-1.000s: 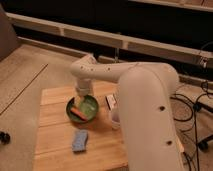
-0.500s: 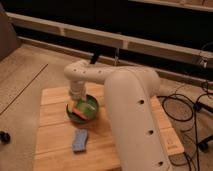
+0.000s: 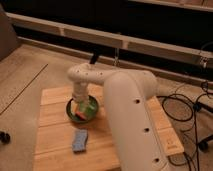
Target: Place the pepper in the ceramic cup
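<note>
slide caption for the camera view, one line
Tool inside the green bowl where the pepper lies, blue sponge nearby on the wooden table

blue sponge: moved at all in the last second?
No. The sponge sits in the same spot on the wooden board, just in front of the green bowl; the tool is down at the bowl.

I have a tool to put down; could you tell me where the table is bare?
Free: the table's left strip beside the green bowl, and the front left of the sponge. Crowded: the middle, where the gripper sits in the bowl by the pepper; the arm hides the right.
</note>
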`<state>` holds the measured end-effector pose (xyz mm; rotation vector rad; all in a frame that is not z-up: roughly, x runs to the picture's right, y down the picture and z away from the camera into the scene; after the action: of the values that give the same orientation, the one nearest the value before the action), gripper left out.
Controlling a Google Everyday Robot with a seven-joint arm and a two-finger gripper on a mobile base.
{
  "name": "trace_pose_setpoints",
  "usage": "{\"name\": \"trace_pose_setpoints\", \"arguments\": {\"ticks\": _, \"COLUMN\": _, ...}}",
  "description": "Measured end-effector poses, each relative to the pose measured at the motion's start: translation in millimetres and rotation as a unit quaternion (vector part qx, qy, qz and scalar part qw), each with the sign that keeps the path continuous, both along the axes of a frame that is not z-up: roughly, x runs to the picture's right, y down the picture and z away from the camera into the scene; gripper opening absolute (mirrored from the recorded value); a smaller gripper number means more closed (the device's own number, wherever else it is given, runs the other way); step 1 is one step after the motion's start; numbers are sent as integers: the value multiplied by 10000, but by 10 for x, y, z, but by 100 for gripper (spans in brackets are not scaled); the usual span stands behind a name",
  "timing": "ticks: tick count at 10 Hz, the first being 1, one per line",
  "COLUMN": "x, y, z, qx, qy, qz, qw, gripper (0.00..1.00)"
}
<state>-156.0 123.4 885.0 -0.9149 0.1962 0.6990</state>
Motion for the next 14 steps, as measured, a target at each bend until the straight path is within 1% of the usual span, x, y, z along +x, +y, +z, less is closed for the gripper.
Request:
{"name": "trace_pose_setpoints", "arguments": {"ticks": 1, "x": -17, "y": 10, "z": 17, "qx": -17, "qy": -6, "qz": 8, "qw": 10000, "gripper": 60}}
{"name": "trace_pose_setpoints", "arguments": {"ticks": 4, "x": -36, "y": 15, "z": 50, "qx": -56, "qy": -50, "qz": 77, "qw": 9999, "gripper": 30}}
{"name": "trace_pose_setpoints", "arguments": {"ticks": 6, "x": -15, "y": 1, "z": 74, "qx": -57, "qy": -45, "qz": 160, "qw": 9998, "gripper": 8}}
{"name": "trace_pose_setpoints", "arguments": {"ticks": 7, "x": 9, "y": -14, "z": 83, "qx": -48, "qy": -27, "qz": 210, "qw": 9998, "gripper": 2}}
{"name": "trace_pose_setpoints", "arguments": {"ticks": 8, "x": 48, "y": -39, "z": 94, "qx": -32, "qy": 20, "qz": 286, "qw": 9996, "gripper": 0}}
{"name": "trace_pose_setpoints", "arguments": {"ticks": 10, "x": 154, "y": -142, "z": 104, "qx": 67, "qy": 123, "qz": 433, "qw": 9990, "gripper": 0}}
{"name": "trace_pose_setpoints", "arguments": {"ticks": 12, "x": 239, "y": -295, "z": 77, "qx": 242, "qy": 204, "qz": 476, "qw": 9984, "gripper": 0}}
{"name": "trace_pose_setpoints", "arguments": {"ticks": 14, "x": 408, "y": -479, "z": 22, "qx": 450, "qy": 362, "qz": 414, "qw": 9975, "gripper": 0}}
